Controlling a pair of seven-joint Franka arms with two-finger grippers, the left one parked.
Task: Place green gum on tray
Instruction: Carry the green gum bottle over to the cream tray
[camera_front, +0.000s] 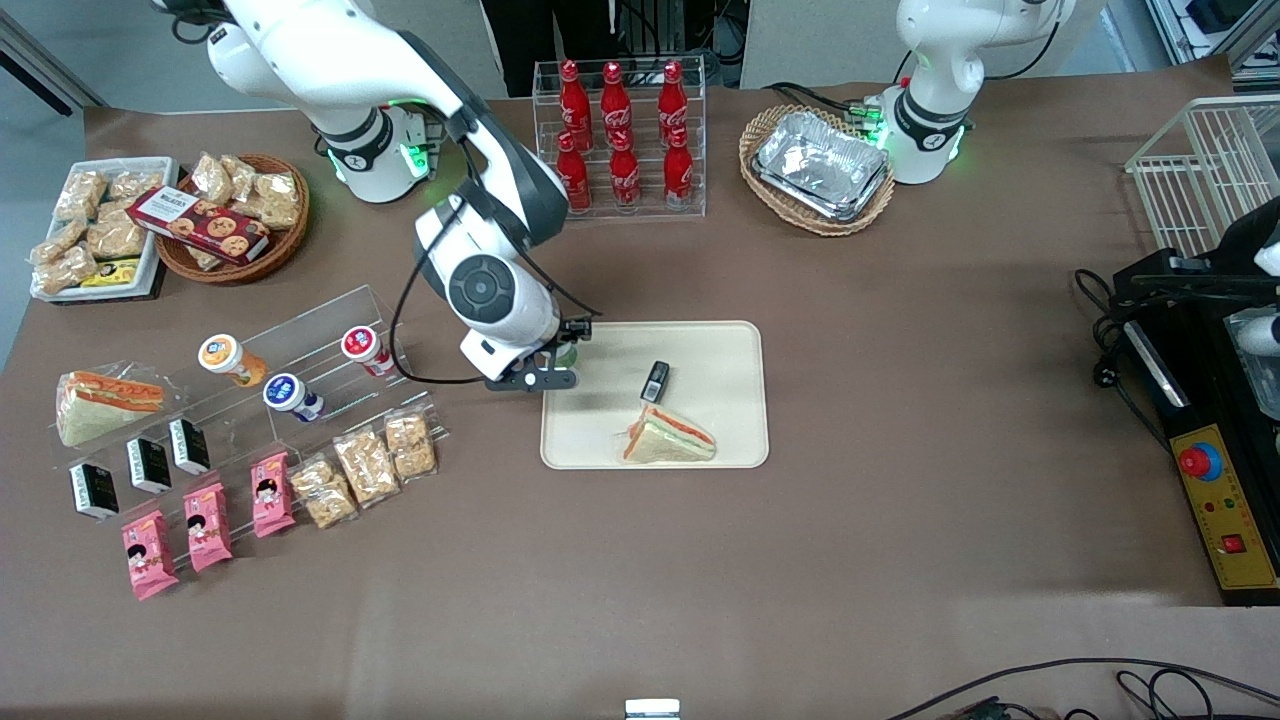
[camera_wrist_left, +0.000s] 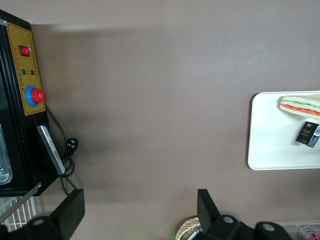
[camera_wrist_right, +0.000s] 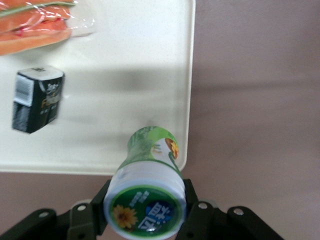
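My right gripper (camera_wrist_right: 145, 200) is shut on the green gum (camera_wrist_right: 149, 180), a small green bottle with a white lid and green label, held by its lid end above the corner rim of the cream tray (camera_wrist_right: 125, 60). In the front view the gripper (camera_front: 562, 352) hangs over the tray's (camera_front: 720, 345) corner nearest the working arm's base, and only a sliver of the green gum (camera_front: 567, 352) shows. On the tray lie a wrapped sandwich (camera_front: 668, 438) and a small black box (camera_front: 655, 381).
A clear stepped shelf holds orange (camera_front: 228, 358), blue (camera_front: 292, 395) and red (camera_front: 366, 349) bottles toward the working arm's end. Snack packs (camera_front: 365, 465) lie nearer the front camera. A cola rack (camera_front: 622, 135) and a basket of foil trays (camera_front: 822, 167) stand farther away.
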